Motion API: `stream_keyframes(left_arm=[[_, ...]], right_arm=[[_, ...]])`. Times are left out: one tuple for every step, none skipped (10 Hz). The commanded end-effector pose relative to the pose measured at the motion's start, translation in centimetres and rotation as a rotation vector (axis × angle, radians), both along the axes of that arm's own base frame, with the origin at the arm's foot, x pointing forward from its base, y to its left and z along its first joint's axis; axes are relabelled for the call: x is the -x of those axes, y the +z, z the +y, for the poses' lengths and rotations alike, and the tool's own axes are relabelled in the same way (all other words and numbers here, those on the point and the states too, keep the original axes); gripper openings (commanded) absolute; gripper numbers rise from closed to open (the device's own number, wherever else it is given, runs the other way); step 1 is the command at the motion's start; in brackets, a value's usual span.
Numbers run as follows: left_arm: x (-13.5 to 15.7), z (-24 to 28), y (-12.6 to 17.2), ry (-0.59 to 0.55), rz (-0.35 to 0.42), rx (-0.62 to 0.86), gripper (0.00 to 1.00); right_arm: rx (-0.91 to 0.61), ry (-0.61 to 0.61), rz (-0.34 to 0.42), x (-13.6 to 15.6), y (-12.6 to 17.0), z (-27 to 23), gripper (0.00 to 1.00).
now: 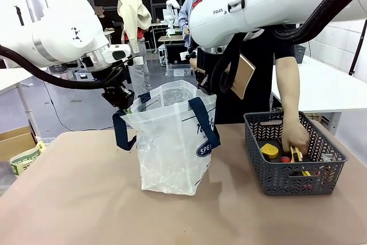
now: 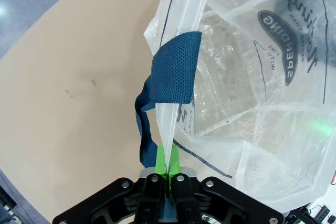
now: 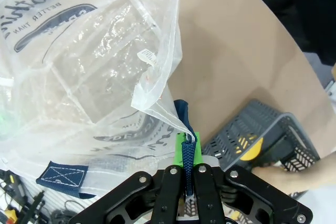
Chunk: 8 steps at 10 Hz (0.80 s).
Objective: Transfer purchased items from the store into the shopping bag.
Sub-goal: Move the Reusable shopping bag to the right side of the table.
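Two pincers hold the shopping bag (image 1: 172, 147) open, mid-way along the worktop (image 1: 69, 199).
I see my left pincer (image 2: 168, 163) clamped on its left rim and my right pincer (image 3: 188, 150) clamped on its right rim; a person's hand (image 1: 296, 136) is inside the grey basket (image 1: 287, 185) at right, beside a yellow-topped piece (image 1: 269, 150).

Likely a lab or workshop. Behind the left gripper (image 1: 127, 106), white tables (image 1: 327, 87) stand on bare grey floor (image 1: 86, 107). A cardboard box (image 1: 14, 139) sits left of it.
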<state>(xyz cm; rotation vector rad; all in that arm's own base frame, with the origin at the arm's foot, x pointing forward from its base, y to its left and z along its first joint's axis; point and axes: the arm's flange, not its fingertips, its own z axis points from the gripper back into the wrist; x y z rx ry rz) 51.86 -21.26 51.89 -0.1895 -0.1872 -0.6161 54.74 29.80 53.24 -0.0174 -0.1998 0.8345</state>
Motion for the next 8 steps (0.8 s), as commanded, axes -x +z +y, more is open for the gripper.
stream_keyframes(left_arm=[[-0.9, 1.1, 0.2, -0.005, 0.026, 0.038, 0.0], [-0.9, 1.3, 0.2, 0.002, 0.025, 0.039, 0.0], [-1.0, 1.7, 0.3, 0.018, 0.019, 0.049, 0.0], [-1.1, 2.2, 0.5, 0.034, 0.012, 0.056, 0.0], [-1.2, 2.6, 0.7, 0.041, 0.006, 0.063, 0.0], [-1.2, 2.8, 0.8, 0.035, 0.007, 0.059, 0.0], [-1.3, 2.9, 0.8, 0.031, 0.01, 0.047, 0.0], [-1.4, 3.0, 0.7, 0.035, 0.019, 0.039, 0.0]], right_arm=[[0.02, 0.023, -0.003, -0.1, -0.3, -0.5, 0.0], [0.025, 0.022, -0.002, -0.2, -0.2, -0.6, 0.0], [0.033, 0.021, -0.002, -0.1, -0.1, -0.7, 0.0], [0.039, 0.02, 0.002, -0.1, -0.1, -0.8, 0.0], [0.053, 0.019, 0.007, -0.2, -0.1, -0.9, 0.0], [0.06, 0.02, 0.008, -0.2, -0.1, -1.0, 0.0], [0.068, 0.02, 0.008, -0.2, -0.2, -1.0, 0.0], [0.073, 0.02, 0.007, -0.3, -0.2, -1.1, 0.0]])
